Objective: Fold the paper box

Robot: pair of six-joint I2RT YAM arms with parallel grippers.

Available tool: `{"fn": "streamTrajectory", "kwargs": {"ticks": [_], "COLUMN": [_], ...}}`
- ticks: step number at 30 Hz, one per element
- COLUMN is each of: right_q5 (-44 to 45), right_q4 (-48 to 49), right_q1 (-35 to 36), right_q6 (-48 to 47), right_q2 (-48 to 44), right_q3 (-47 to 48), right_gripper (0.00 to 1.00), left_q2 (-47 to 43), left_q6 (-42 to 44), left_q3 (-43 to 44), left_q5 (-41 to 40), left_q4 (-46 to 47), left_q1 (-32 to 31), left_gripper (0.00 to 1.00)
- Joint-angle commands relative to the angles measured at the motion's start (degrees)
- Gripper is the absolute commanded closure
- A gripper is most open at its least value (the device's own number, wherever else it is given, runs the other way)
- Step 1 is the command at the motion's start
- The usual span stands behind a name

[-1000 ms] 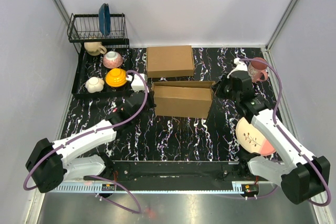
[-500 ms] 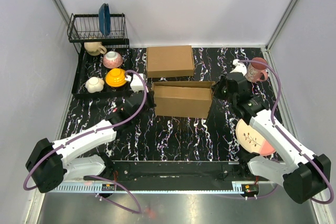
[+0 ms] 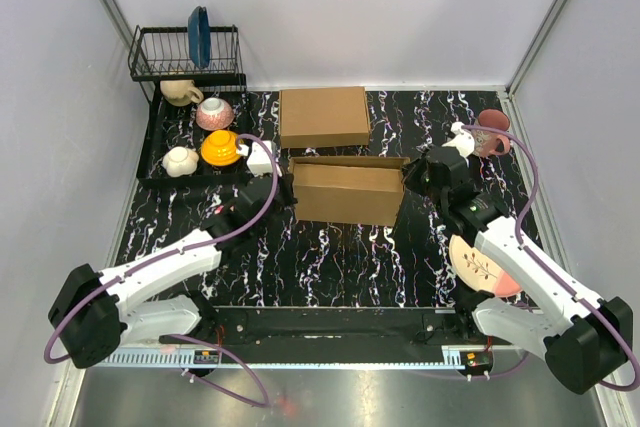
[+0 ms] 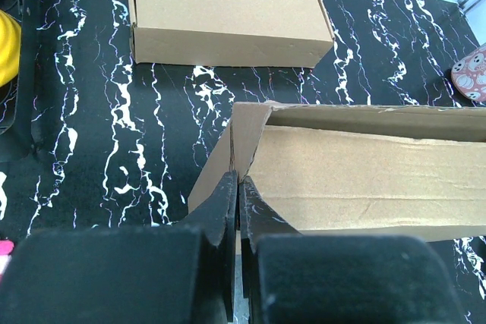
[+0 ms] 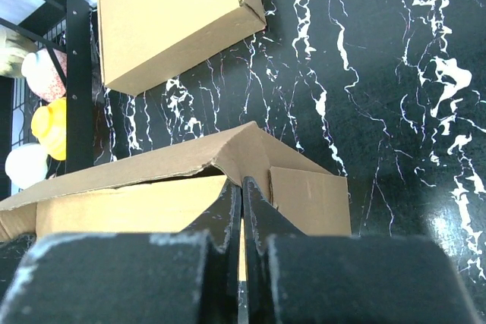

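Observation:
The paper box [image 3: 348, 192] is a half-formed brown cardboard shell in the middle of the black marbled table, its long walls raised and its top open. My left gripper [image 3: 286, 190] is at the box's left end. In the left wrist view that gripper [image 4: 237, 181] is shut on the upright corner edge of the paper box [image 4: 364, 180]. My right gripper [image 3: 412, 175] is at the right end. In the right wrist view it [image 5: 241, 184] is shut on the raised end flap of the paper box [image 5: 137, 202], with cardboard showing between the fingers.
A neatly closed cardboard box [image 3: 323, 116] lies just behind the paper box. A wire dish rack [image 3: 185, 52] with a blue plate [image 3: 199, 35], cups and an orange bowl [image 3: 220, 148] stands back left. A pink cup [image 3: 491, 130] sits back right, and a flowered plate [image 3: 480, 262] lies under the right arm.
My right arm has turned a little, keeping its hold on the box's right end flap. The pink cup behind it now shows more. The left arm has stayed put.

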Motion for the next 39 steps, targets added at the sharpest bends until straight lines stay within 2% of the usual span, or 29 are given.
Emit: {"fn": "streamTrajectory", "kwargs": {"ticks": [1, 8, 9, 16, 26, 31, 36, 39], "right_q5": [-1.1, -1.3, -1.3, -1.4, -2.1, -2.5, -2.9, -3.5], "right_q4": [-25.8, -25.5, -25.5, -25.3, -25.4, -25.2, -25.0, -24.6], "right_q1": [1.5, 1.5, 1.5, 1.5, 1.4, 1.5, 1.5, 1.5], "right_q6": [2.4, 1.5, 1.5, 1.5, 1.4, 1.0, 0.5, 0.3], "right_q2": [3.8, 5.8, 6.0, 5.2, 3.7, 3.7, 3.8, 3.7], "right_q3": [-5.2, -4.4, -4.4, -4.5, -3.9, -3.5, -3.2, -3.2], "right_gripper": [1.00, 1.00, 1.00, 1.00, 1.00, 1.00, 1.00, 1.00], "left_q2": [0.1, -1.4, -1.7, -4.6, -8.4, -8.2, -5.5, -4.2], "left_q6": [0.3, 1.8, 2.2, 3.4, 4.6, 7.0, 6.6, 5.8], "left_q3": [-1.6, 0.2, 0.4, 2.3, 5.9, 6.9, 7.2, 7.2], "left_q5": [-0.7, -1.6, -2.0, -2.1, -2.2, -0.3, 6.7, 9.8], "left_q4": [-6.2, -7.0, -6.9, -8.7, -11.0, -8.4, -7.2, -7.2], "left_q1": [-0.2, -0.1, -0.1, 0.0, 0.2, 1.5, 4.4, 6.5], "left_gripper": [1.00, 0.87, 0.81, 0.56, 0.37, 0.38, 0.51, 0.55]}}
